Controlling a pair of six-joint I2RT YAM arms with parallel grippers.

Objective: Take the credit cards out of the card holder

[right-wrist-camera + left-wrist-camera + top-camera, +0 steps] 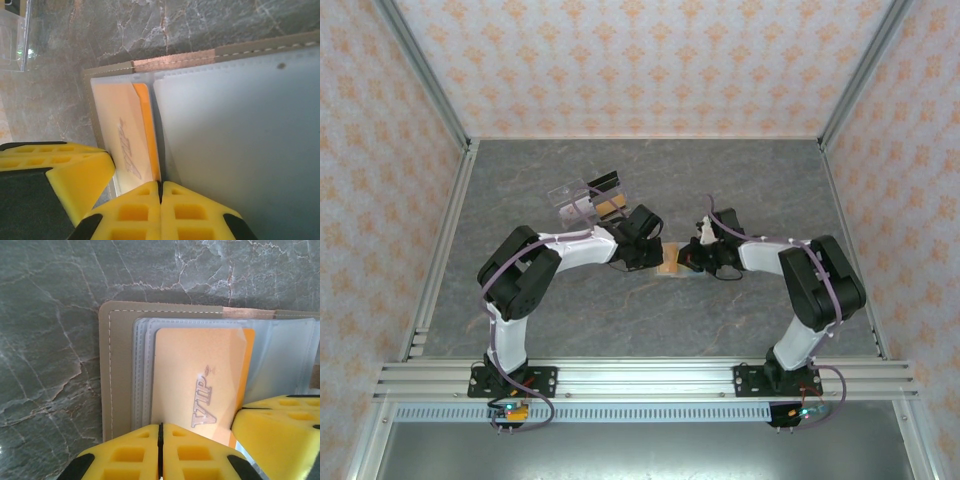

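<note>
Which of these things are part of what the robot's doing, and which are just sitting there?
Part of the job: card holder, lying open; orange VIP card tucked inside it; left gripper and right gripper, both at the holder.
Just lying about: clear plastic tray with black and tan pieces.

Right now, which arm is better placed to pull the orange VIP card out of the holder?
Probably left: the left gripper sits barely open at the VIP card's edge; the right gripper rests by the fold.
</note>
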